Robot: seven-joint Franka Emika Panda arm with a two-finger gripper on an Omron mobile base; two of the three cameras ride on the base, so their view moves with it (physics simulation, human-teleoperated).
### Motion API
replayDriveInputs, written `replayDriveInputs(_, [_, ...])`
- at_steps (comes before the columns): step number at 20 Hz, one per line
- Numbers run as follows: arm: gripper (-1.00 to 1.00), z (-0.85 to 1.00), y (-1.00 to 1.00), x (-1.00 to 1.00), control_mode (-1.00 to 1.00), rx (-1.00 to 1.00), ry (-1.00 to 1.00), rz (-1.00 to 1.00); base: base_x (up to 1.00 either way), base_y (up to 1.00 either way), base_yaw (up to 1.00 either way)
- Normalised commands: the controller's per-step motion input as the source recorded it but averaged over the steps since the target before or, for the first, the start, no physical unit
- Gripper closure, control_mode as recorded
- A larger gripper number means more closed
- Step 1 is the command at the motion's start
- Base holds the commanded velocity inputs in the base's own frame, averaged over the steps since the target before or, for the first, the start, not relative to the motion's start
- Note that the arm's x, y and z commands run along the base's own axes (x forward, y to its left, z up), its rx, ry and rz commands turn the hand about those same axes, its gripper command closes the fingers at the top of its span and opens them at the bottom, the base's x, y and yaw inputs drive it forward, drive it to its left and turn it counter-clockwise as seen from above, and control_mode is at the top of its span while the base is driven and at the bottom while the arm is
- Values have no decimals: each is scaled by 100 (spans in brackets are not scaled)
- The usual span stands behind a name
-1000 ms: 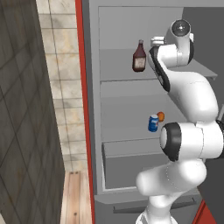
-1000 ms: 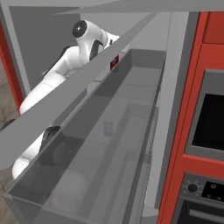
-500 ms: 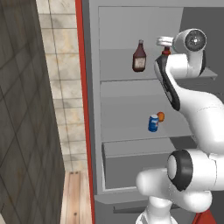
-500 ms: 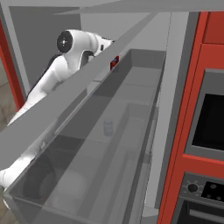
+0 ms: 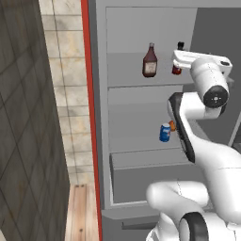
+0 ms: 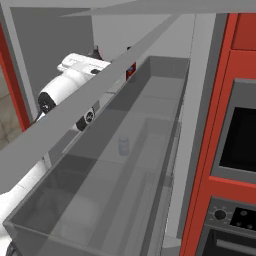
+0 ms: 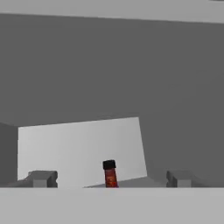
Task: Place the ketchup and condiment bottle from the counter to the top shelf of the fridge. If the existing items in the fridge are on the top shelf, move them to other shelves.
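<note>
Two items sit on the fridge's [image 5: 101, 141] middle shelf: one blue can [image 5: 164, 132] and one orange object [image 5: 172, 125]. Above, two bottles stand upright on the top shelf [image 5: 127, 81]: ketchup [image 5: 149, 61] left, condiment bottle [image 5: 177, 60] right. The arm reaches level toward it, tool [image 7: 109, 179] spread wide, empty.

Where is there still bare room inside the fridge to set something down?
On the top shelf, the stretch left of the ketchup is bare; the right end is crowded by the condiment bottle and the open hand. The middle shelf is free left of the blue can.
</note>
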Motion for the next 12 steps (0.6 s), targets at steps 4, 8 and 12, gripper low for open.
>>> replayDriveInputs(4, [-100, 40, 33, -100, -100, -9, -18, 2, 0, 0, 0])
replayDriveInputs(8, [-100, 24, 39, -100, -100, -10, -3, 4, 0, 0, 0])
replayDriveInputs(12, [-100, -18, 37, -100, -100, -13, -1, 6, 0, 0, 0])
